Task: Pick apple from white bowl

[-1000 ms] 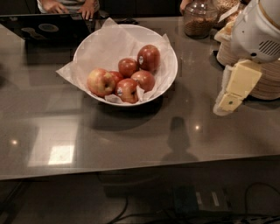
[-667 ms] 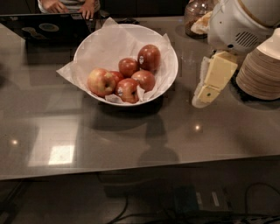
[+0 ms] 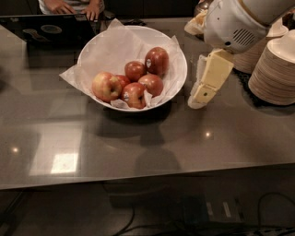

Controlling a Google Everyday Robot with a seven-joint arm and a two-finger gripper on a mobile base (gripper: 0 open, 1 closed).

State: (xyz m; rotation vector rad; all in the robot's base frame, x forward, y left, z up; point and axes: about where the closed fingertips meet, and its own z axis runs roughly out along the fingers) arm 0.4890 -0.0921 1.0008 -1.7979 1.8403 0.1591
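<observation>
The white bowl (image 3: 177,64), lined with crinkled white paper, stands on the dark table. It holds several apples. The apple (image 3: 106,86), the largest and palest with yellow-orange skin and red blush, lies at the bowl's left. Darker red apples (image 3: 156,60) lie beside it. My gripper (image 3: 203,94) hangs from the white arm just right of the bowl's rim, above the table, pointing down and to the left. It holds nothing that I can see.
Stacks of beige paper plates (image 3: 274,71) stand at the right edge, close behind the arm. A laptop (image 3: 46,30) and a person's hands (image 3: 76,7) are at the back left. The table's front edge (image 3: 138,179) runs across below.
The arm and gripper have moved left, from over the plate stacks to right beside the bowl's rim. The bowl and apples have not moved.
</observation>
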